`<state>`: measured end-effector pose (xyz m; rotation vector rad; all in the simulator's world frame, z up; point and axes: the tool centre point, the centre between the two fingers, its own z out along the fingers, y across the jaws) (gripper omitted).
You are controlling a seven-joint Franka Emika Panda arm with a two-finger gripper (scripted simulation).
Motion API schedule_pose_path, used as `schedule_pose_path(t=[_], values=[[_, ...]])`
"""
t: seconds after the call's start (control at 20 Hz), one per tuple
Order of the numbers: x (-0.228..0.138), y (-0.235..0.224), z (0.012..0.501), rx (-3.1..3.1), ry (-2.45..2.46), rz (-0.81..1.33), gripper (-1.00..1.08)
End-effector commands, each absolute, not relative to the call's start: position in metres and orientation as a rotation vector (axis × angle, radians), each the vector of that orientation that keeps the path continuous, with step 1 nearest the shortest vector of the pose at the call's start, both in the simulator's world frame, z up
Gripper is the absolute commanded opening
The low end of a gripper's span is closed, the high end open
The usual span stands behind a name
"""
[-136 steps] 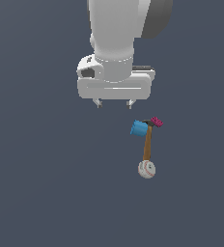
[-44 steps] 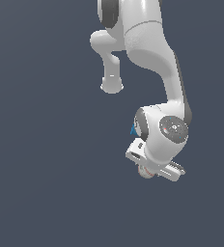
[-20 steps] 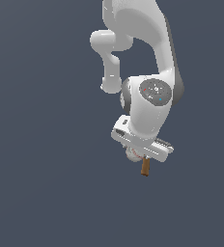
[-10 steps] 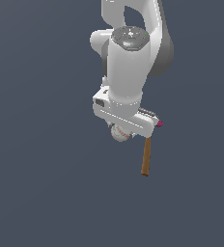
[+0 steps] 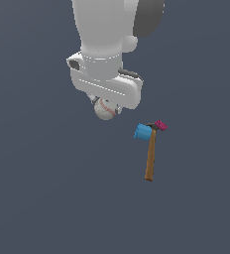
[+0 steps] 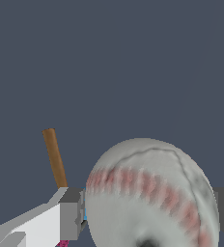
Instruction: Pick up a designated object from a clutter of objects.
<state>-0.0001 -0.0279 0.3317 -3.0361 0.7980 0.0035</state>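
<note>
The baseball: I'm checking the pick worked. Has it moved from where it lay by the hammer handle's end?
Yes. The baseball now sits in the gripper, up and toward the exterior view's left of the hammer, no longer at its handle end.

Plain dark grey-blue floor point(image 5: 42, 198). Lying on it: a hammer point(image 5: 150, 158) with wooden handle point(image 6: 54, 157) and dark head; a blue cup point(image 5: 143, 132) touching the head on the exterior view's left; a magenta piece point(image 5: 160, 125) at the head's other side.

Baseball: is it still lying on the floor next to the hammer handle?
No. The baseball sits between the gripper fingers, up and away from the hammer.
</note>
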Motion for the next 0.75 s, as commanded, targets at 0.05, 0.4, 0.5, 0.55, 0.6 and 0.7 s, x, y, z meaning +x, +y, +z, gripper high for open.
schedule_pose_path(t=[0.05,0.4,0.5,0.55,0.6,0.7], values=[[-0.012,-0.046,0.359,-3.036,0.797,0.002,-1.0],[-0.025,-0.069,0.393,-3.037,0.797,0.001,-1.0],[-0.027,-0.072,0.397,-3.038,0.797,0.0,-1.0],[-0.027,-0.073,0.399,-3.038,0.797,0.0,-1.0],[-0.027,-0.074,0.4,-3.038,0.797,0.0,-1.0],[-0.027,-0.074,0.4,-3.038,0.797,0.0,-1.0]])
